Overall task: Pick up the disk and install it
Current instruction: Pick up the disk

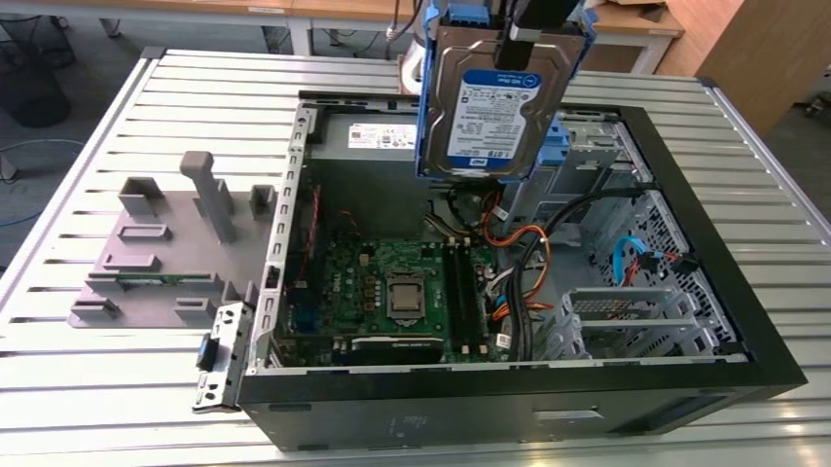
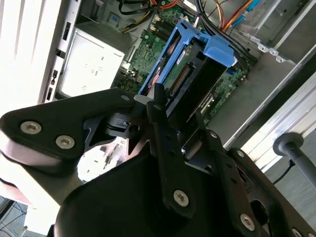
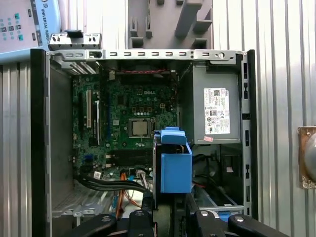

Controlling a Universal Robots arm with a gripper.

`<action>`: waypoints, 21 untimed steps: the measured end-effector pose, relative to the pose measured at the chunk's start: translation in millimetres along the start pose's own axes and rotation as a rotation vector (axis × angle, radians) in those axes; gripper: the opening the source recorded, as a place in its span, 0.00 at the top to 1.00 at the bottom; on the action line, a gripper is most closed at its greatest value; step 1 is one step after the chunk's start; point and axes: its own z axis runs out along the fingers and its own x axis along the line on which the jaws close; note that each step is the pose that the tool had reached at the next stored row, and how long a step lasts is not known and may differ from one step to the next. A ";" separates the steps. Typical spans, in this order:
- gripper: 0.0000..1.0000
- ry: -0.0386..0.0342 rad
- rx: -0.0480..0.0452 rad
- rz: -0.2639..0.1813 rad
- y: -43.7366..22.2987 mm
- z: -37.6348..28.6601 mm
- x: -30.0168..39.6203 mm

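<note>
Overhead, the tool [image 3: 170, 215] grips the disk [image 1: 493, 112] above the open case [image 1: 520, 394] on a slatted table [image 1: 195, 97].

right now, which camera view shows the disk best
The exterior view: the disk faces that camera flat, label showing, hanging over the open computer case. The first wrist view sees it end-on, mostly its blue carrier; the second wrist view catches its connector edge beyond the jaws.
</note>
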 end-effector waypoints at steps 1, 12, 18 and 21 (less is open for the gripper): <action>0.65 0.0000 0.0000 0.000 -0.1 -0.1 2.8; 0.65 0.0001 -0.0004 0.000 -1.4 -0.9 37.6; 0.65 0.0000 -0.0007 0.000 -2.1 -1.0 56.7; 0.65 0.0000 -0.0009 0.000 -2.4 -1.1 65.9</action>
